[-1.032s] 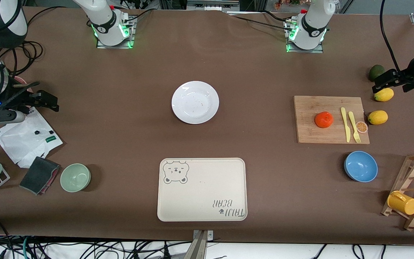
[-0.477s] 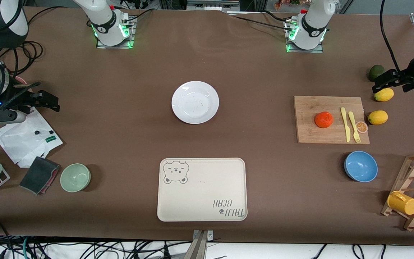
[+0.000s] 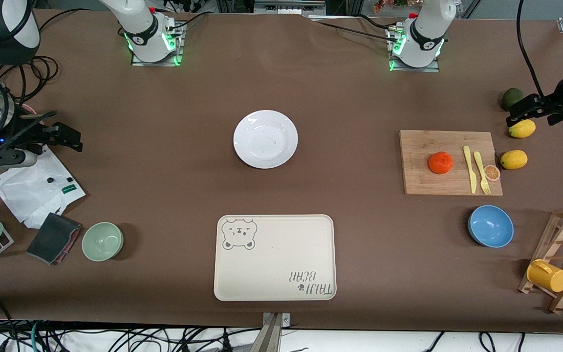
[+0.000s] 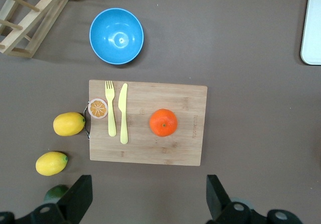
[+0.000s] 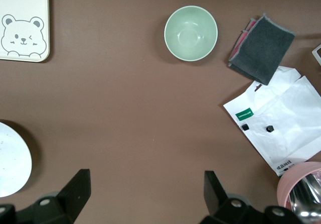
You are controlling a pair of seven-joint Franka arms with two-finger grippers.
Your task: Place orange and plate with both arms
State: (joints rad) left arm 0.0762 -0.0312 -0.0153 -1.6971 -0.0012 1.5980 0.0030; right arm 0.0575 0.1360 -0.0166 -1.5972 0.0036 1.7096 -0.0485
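One small red-orange orange (image 3: 441, 163) sitting on wooden cutting board (image 3: 423, 183) beside two yellow lemons (image 3: 514, 159), one round white plate (image 3: 265, 139) lying mid-frame, left gripper (image 4: 145, 201) and right gripper (image 5: 143, 194) hovering, fingers spread open, holding nothing

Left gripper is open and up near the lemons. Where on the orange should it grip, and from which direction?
Grip the orange across its widest middle, coming straight down from above. It is round, sits dimple-up on the cutting board and stands clear of the knife, so the left gripper can probably drop one finger on each side of it.
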